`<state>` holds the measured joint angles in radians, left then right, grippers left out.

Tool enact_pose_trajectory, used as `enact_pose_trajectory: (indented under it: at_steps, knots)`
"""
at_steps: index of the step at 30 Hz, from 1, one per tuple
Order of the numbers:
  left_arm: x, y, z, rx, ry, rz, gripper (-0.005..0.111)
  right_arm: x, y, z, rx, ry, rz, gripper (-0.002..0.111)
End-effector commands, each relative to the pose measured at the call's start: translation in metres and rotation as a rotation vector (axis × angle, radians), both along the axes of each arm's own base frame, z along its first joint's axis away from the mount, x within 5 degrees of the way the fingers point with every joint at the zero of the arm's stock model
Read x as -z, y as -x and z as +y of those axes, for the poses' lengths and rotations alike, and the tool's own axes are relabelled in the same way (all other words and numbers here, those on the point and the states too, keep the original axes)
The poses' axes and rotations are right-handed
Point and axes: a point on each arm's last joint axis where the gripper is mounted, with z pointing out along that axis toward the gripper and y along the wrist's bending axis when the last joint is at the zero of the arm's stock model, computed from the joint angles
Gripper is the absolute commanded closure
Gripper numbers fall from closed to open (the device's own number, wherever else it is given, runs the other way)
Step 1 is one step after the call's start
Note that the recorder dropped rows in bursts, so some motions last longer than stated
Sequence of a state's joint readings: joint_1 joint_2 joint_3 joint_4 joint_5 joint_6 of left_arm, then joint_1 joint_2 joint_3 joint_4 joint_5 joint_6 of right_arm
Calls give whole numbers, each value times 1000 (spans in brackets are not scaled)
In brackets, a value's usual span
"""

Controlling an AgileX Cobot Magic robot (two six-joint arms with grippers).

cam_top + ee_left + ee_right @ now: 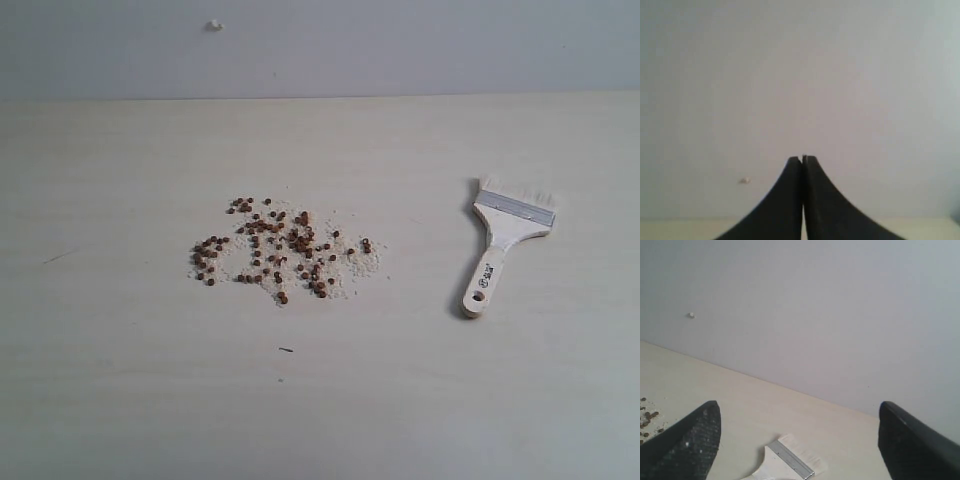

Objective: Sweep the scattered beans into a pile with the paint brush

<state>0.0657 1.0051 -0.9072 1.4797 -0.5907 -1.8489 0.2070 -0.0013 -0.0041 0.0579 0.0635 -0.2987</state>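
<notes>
Pale table (120,400) carries the beans (280,250), loosely scattered at the centre of the exterior frame. Brush (508,228) lies untouched at the right, well apart. Left gripper (803,160) has its jaws pressed together; right gripper (797,407) has them spread, holding nothing. I judge that all the sweeping is left to do.

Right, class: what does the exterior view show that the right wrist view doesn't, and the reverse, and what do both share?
Only the exterior view: the whole handle of the paint brush and the full scatter of beans. Only the right wrist view: the right gripper, its fingers wide apart. Both: the paint brush's bristles and metal band, a few beans, the table and the wall.
</notes>
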Motion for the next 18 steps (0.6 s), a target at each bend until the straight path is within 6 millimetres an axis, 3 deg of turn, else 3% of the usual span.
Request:
enact_pose_trajectory:
  at_steps: [1, 8, 13, 18]
  knots:
    - [1, -40, 2, -84, -76, 117, 107, 1, 0, 0, 5, 9, 4, 29]
    - [30, -88, -13, -136, -210, 152, 107, 1, 0, 0, 5, 9, 4, 29]
    - [63, -116, -30, -200, -675, 50, 107, 1, 0, 0, 5, 9, 4, 29]
    - [88, -137, -26, -414, -998, 70, 107, 1, 0, 0, 5, 9, 4, 29]
